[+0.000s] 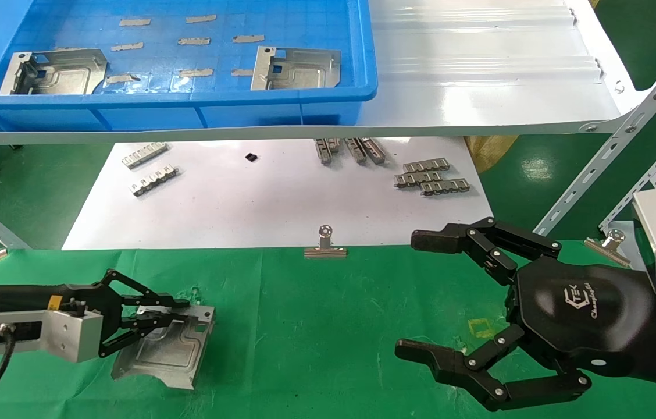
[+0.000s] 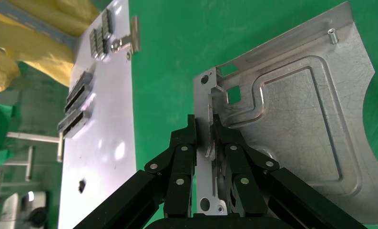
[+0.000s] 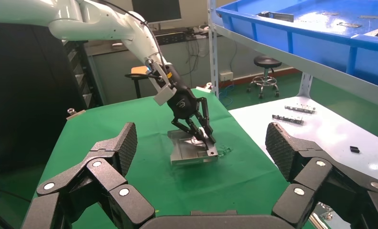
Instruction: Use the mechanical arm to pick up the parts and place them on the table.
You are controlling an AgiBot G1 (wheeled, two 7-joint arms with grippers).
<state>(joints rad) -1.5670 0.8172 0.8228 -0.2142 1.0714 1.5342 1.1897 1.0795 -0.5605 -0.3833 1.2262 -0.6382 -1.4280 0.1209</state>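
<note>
Left gripper [image 1: 179, 311]: clenched on flange of part [image 1: 168, 346], resting on table [image 1: 316, 326] | Right gripper [image 1: 421, 294]: spread, idle above table | Risk: part dragged on release if finger snags flange.

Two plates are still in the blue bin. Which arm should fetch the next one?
Probably the right. The right hand hangs open and empty over the green table, nearer the bin's right-hand plate. The left hand is shut on the flange of a plate on the table.
</note>
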